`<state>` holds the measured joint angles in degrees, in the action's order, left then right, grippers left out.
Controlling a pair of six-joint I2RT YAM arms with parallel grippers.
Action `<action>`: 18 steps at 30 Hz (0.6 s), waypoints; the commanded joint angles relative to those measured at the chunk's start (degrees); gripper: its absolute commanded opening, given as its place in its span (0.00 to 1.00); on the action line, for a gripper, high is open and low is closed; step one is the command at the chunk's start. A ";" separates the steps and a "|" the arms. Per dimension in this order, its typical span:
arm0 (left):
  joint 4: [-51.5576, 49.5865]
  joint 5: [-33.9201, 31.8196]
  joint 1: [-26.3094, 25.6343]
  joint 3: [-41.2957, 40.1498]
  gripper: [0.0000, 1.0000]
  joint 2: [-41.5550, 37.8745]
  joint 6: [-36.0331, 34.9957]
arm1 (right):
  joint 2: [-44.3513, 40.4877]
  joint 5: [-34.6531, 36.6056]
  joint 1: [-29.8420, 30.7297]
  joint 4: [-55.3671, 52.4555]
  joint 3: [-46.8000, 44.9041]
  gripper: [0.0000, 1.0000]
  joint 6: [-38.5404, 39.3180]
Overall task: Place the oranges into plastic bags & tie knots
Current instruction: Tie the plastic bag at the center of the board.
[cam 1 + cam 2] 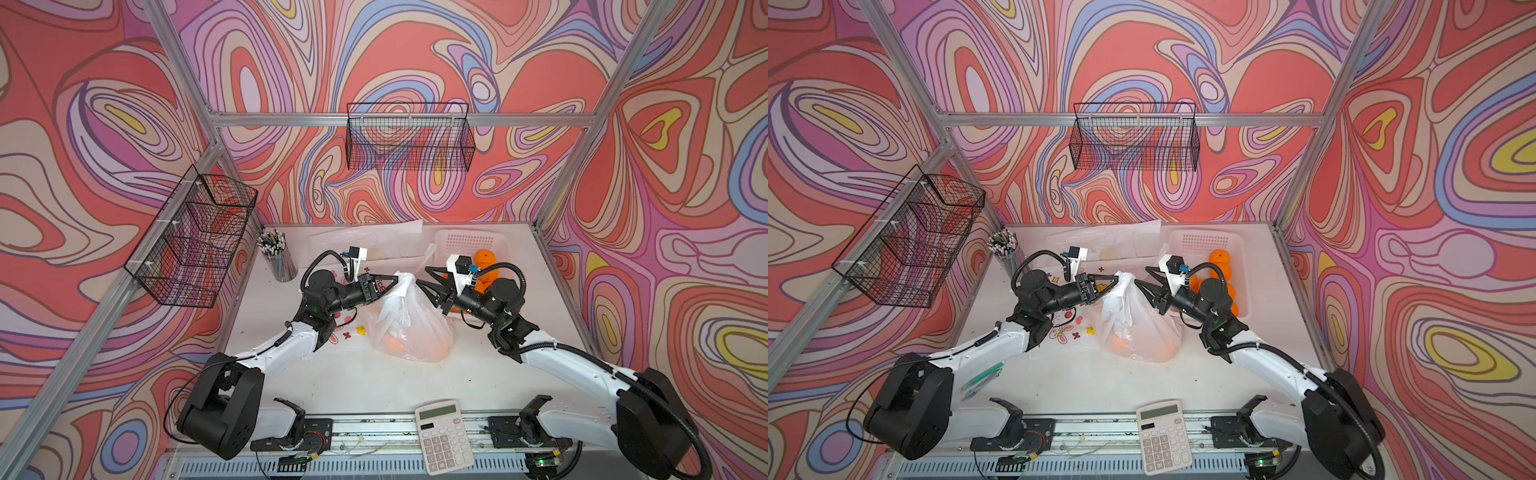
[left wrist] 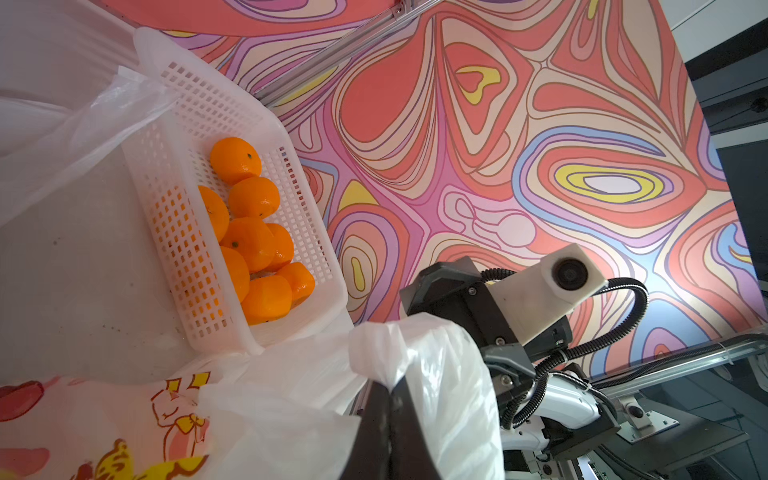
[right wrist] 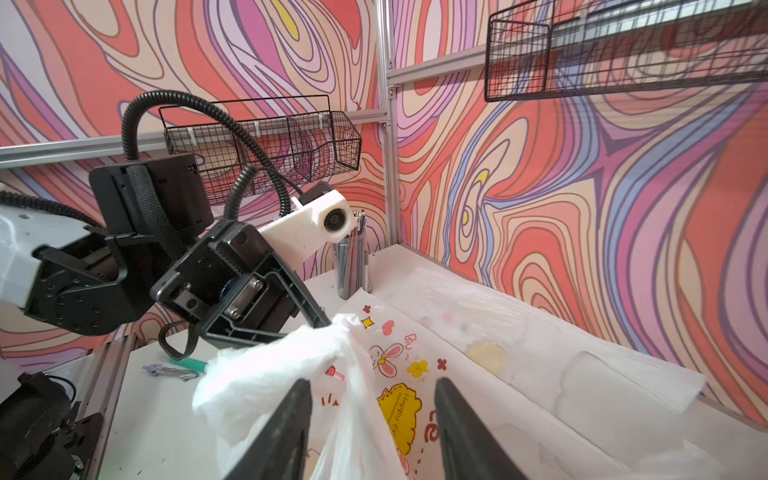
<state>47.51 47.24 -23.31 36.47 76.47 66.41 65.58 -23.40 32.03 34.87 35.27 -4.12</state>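
Bag [image 1: 409,328] at the middle of the table [image 1: 332,386], oranges [image 1: 392,343] seen low inside. Its gathered top is pinched by the closed left gripper [image 1: 395,279]; the right gripper [image 1: 422,276] is parted beside it, unclamped. The film is judged thin, slippery and bottom-heavy, so hold is best taken on the bunched handles.

A calculator [image 1: 444,436] lies at the table's [image 1: 374,386] near edge. A pen cup [image 1: 279,259] stands in the far left corner, a white perforated basket [image 1: 469,241] far right. A wire basket [image 1: 409,137] hangs on the back rail, a wire rack [image 1: 195,237] on the left rail.
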 commanded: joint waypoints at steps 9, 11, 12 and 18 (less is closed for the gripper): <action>-0.79 -2.36 -0.31 -1.92 0.00 -3.24 -0.19 | -11.35 17.09 13.53 1.35 -11.73 0.44 -2.86; -1.50 -2.59 -0.25 -1.92 0.00 -3.47 -0.67 | -9.42 20.18 16.42 2.98 -11.52 0.43 -1.61; -1.71 -2.57 -0.25 -1.92 0.00 -3.52 -0.76 | -8.06 21.87 17.73 4.04 -11.24 0.44 -0.76; -1.95 -2.59 -0.37 -1.52 0.00 -3.42 -0.93 | -1.67 24.28 19.56 10.78 -8.90 0.44 1.48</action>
<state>45.43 44.91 -23.31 35.14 74.06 66.15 62.39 -2.81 51.09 39.94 24.38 -4.49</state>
